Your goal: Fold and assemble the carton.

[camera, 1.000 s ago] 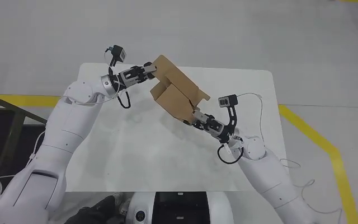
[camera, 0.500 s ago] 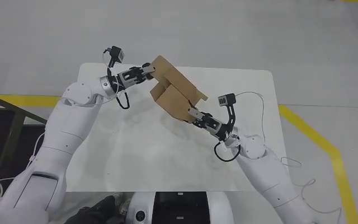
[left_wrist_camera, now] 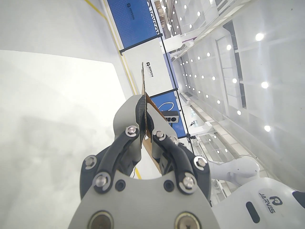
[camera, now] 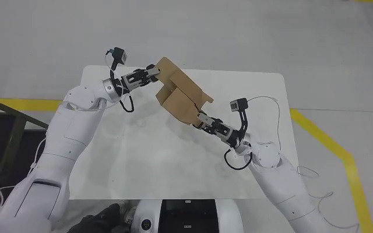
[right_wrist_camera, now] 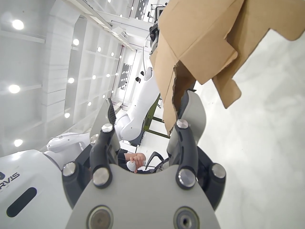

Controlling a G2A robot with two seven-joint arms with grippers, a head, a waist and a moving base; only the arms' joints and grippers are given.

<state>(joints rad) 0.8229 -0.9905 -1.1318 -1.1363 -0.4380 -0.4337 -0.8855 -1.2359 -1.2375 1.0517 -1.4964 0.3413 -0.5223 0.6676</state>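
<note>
Since the cardboard carton (camera: 182, 93) is only half-folded, its flaps stick out loose, and it's hanging over the 12 o'clock half of the white table (camera: 145, 157). Left gripper (camera: 155, 74) is clamped tight on a panel edge at the carton's 10 o'clock. Right gripper (camera: 200, 119) is at its 5 o'clock, jaws spread wide, with a flap edge poking between them but not pinched.

floor (camera: 233, 29): pale grey, yellow line (camera: 329, 141) | table (camera: 145, 169): white | wall: blue panels (left_wrist_camera: 133, 17) | ceiling: round lights (left_wrist_camera: 259, 36)
</note>
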